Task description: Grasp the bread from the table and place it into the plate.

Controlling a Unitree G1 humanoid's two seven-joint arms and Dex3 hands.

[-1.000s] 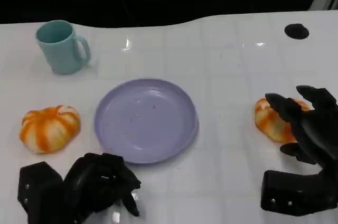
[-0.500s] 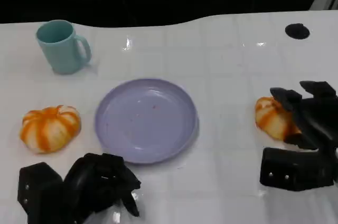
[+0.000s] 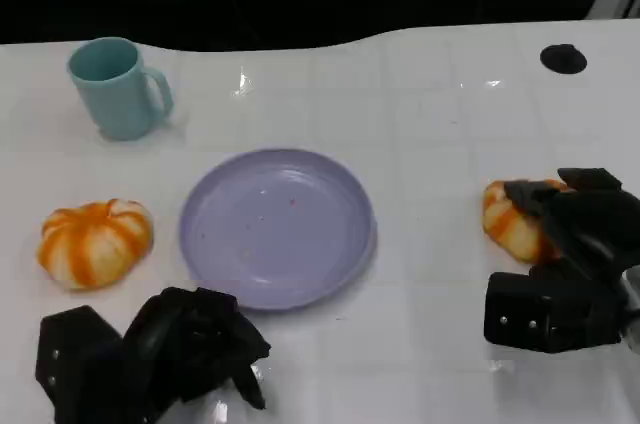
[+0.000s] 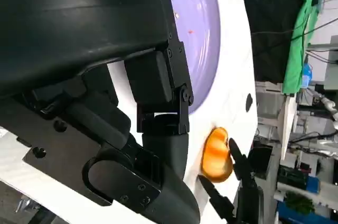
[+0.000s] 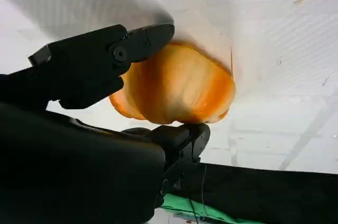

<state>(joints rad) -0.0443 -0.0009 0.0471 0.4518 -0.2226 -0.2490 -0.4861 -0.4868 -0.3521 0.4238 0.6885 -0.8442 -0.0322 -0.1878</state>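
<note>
Two breads: one orange-striped bread sits on the white tabletop off to the right of the plate; a second bread lies to the plate's left, apart from its rim
Right robot hand: the right robot hand is open around the right-side bread; in the right wrist view one finger lies on one side of the loaf and another touches it from the opposite side; fingers still spread around the bread, which rests on the tabletop
Left robot hand: the left robot hand sits low at the near edge, just in front of the plate; fingers curled inward with nothing in them
Plate: the lavender plate lies mid-tabletop between the two breads; a few small crumbs dot its surface
Mug: a teal mug stands upright at the far left, handle turned toward the right
Extra: a small black disc sits at the far right
</note>
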